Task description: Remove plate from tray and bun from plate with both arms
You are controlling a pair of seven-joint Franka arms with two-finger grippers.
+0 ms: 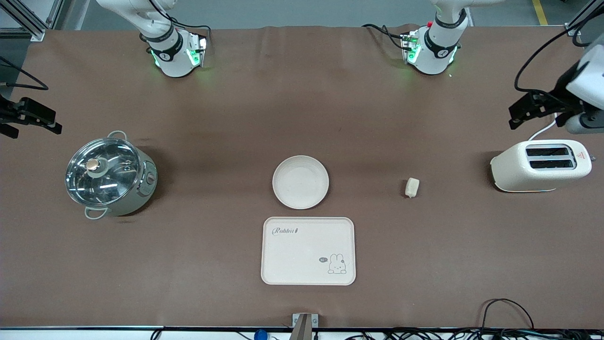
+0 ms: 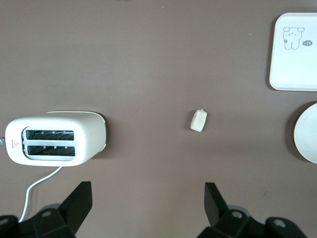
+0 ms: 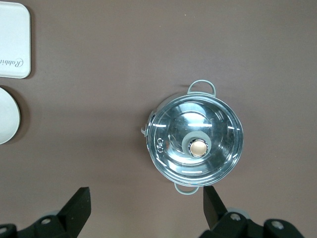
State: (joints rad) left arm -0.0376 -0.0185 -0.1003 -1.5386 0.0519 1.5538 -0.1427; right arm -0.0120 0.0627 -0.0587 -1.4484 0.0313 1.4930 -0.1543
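Observation:
The round cream plate [image 1: 300, 182] lies on the table's middle, just farther from the front camera than the rabbit tray [image 1: 308, 250]. The small pale bun [image 1: 412, 187] lies on the cloth between the plate and the toaster. My left gripper [image 1: 515, 117] hangs open and empty over the table by the toaster. In the left wrist view [image 2: 147, 193] its fingers stand wide apart, with the bun [image 2: 198, 120] and the plate's edge [image 2: 308, 133] in sight. My right gripper [image 1: 37, 123] hangs open and empty over the table by the pot, as the right wrist view [image 3: 146, 198] shows; the plate's edge [image 3: 7, 121] shows there too.
A cream toaster [image 1: 541, 165] with a white cord stands at the left arm's end. A lidded steel pot [image 1: 109, 174] stands at the right arm's end. The tray is bare. Cables lie along the table's front edge.

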